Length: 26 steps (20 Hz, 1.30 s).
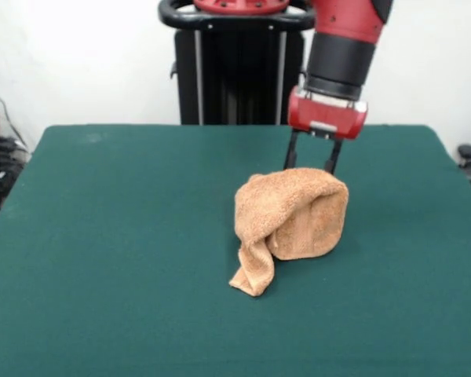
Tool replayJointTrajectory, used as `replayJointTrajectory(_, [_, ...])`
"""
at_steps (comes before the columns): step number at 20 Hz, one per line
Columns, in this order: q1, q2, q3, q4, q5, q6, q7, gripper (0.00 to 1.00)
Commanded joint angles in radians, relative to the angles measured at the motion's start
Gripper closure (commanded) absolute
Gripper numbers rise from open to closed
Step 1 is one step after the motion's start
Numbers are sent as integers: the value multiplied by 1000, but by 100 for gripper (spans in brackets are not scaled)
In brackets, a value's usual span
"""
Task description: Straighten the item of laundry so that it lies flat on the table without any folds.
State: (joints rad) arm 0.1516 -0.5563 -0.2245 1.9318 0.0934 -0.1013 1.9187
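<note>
Nearest me the dark green surface (102,259) runs bare to the picture's bottom edge. Around its middle the towel (292,224) lies bunched and draped, one corner trailing down onto the cloth. Its top hides the tips of the end effector (311,166), whose two dark fingers (290,153) are wide open. Behind stand the black pedestal (235,75), a white wall, and cables at the left edge.
</note>
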Motion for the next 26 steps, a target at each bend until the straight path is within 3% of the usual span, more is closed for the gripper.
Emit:
replayJointTrajectory(1, [-17,88,186,58,11,-79,241,0])
replayJointTrajectory(9, [5,87,165,58,22,-83,226,0])
replayJointTrajectory(13, [67,101,99,44,32,-180,231,0])
replayJointTrajectory(15, [124,120,48,47,88,-252,259,0])
replayJointTrajectory(16, [152,130,22,48,116,-287,272,100])
replayJointTrajectory(20, [224,144,-32,68,227,-345,313,100])
replayJointTrajectory(26, [272,81,-70,122,334,-369,306,100])
